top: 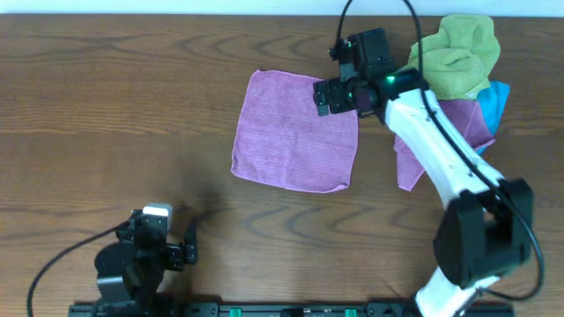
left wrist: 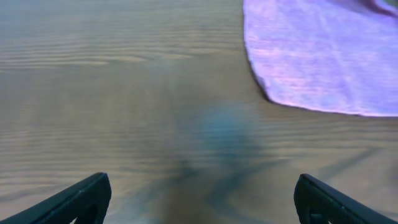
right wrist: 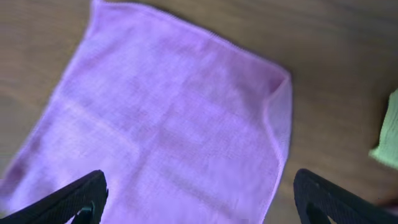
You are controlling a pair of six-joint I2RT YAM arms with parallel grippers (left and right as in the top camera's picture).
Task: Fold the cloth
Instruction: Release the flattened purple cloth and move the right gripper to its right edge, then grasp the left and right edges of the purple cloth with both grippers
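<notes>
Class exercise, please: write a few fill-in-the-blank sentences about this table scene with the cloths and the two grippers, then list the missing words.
1. The purple cloth lies spread on the table and is not yet ____.
2. The right gripper is over a corner of it, jaws ____.
3. The left gripper is over bare wood and holds ____.
4. In the pile beside the right arm, the topmost cloth is ____ in colour.

Missing words: folded; open; nothing; green.
</notes>
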